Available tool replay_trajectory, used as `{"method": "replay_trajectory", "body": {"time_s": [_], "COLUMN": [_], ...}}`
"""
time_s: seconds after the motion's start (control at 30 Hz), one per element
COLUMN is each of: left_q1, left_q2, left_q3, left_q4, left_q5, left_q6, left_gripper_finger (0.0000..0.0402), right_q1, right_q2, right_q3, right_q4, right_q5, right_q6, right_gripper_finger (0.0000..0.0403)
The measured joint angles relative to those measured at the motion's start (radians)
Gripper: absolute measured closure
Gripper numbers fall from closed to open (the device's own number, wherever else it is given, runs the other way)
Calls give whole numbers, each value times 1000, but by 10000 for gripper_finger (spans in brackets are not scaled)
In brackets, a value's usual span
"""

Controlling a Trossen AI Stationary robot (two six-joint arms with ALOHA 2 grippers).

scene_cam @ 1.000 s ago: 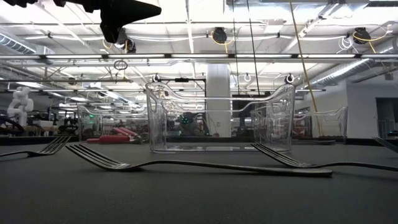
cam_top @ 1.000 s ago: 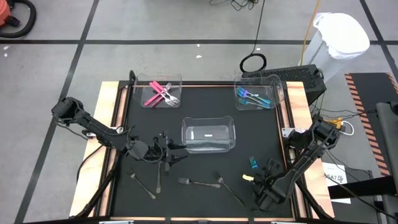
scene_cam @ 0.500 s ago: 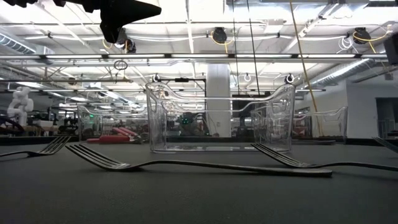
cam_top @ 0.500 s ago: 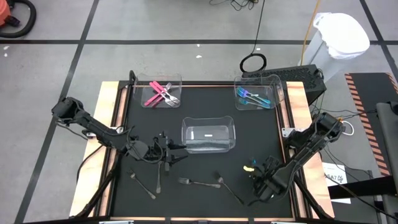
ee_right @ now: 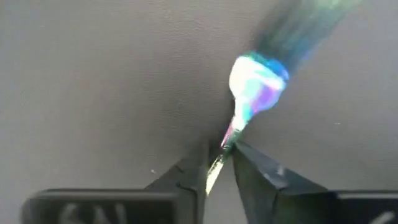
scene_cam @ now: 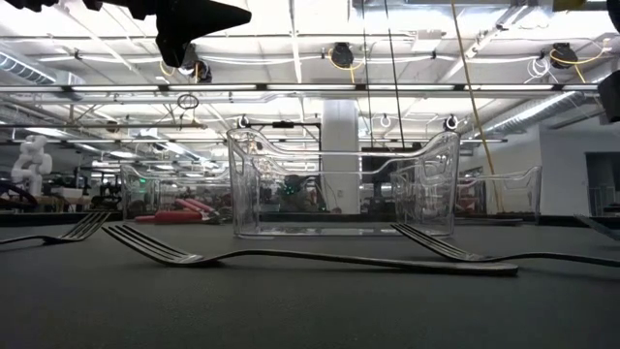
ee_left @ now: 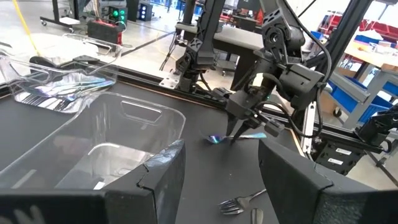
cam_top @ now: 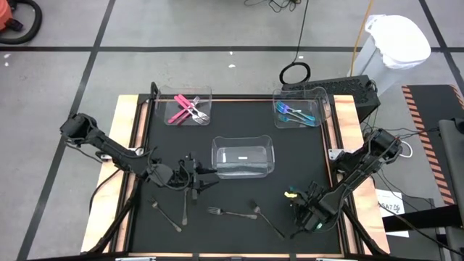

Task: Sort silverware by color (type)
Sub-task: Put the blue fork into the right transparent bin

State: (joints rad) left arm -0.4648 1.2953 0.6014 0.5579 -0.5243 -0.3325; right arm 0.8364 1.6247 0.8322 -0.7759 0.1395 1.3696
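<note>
pink pieces [cam_top: 185, 109] are binned at eleven o'clock, blue ones [cam_top: 293, 114] at one; grey forks [cam_top: 230, 214] remain at six. an iridescent fork [ee_right: 256, 84] is clamped by the right gripper [ee_right: 217, 163] at five; the left gripper [cam_top: 199, 177] is held apart.

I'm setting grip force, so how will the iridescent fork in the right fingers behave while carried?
The iridescent fork looks rigid metal, so it probably won't flex. The right gripper pinches only its thin neck, head close to the fingertips, so it may swing or pivot. Its glossy finish suggests it could slip.
</note>
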Motion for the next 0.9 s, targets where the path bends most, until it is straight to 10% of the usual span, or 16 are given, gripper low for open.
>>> {"method": "replay_trajectory", "body": {"time_s": [0.17, 0.9], "left_q1": [0, 0], "left_q2": [0, 0], "left_q3": [0, 0], "left_q4": [0, 13], "left_q5": [0, 1], "left_q6": [0, 34], "left_gripper_finger": [199, 199], "right_q1": [1, 2], "right_q2": [1, 5], "right_q3": [-1, 330], "right_q4": [-1, -283], "right_q5": [37, 308], "right_q6": [-18, -243], "right_gripper_finger": [391, 395]}}
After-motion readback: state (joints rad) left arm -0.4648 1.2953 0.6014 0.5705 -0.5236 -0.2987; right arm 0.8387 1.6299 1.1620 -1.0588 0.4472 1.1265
